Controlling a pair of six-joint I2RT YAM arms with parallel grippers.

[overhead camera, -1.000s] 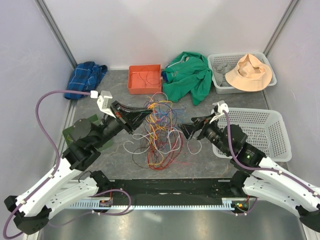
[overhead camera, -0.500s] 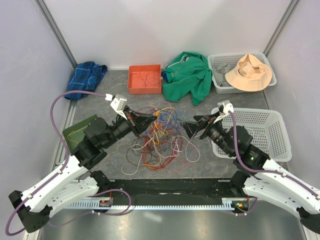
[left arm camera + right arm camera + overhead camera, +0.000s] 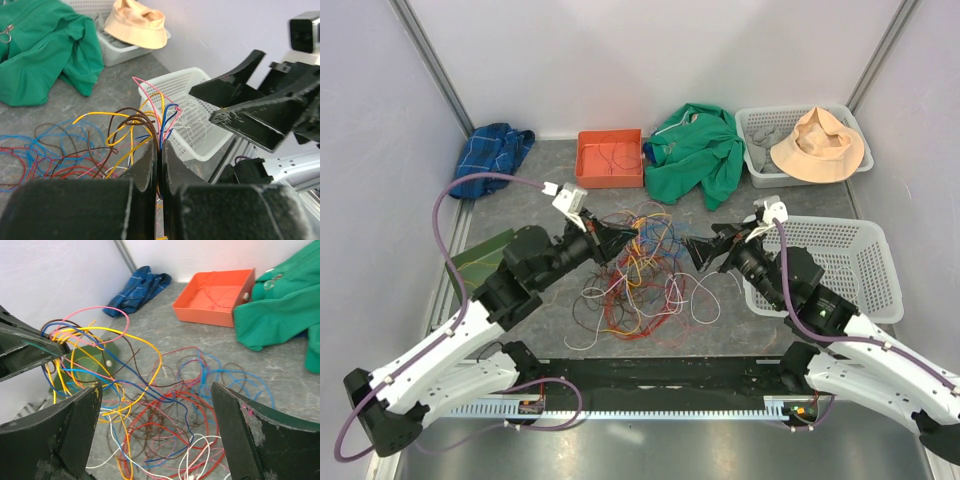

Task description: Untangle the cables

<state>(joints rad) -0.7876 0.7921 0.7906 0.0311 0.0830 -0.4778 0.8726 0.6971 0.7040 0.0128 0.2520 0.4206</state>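
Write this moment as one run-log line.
left gripper: shut on thin coloured cables | right gripper: open, empty | task: untangling unfinished

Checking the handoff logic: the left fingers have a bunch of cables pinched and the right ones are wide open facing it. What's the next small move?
Probably ease the right fingers forward and close them on one raised loop beside the left fingers. The left fingers are shut on a lifted bunch of cables, with loops standing free above. The right fingers are open, aimed at those loops, and hold nothing.
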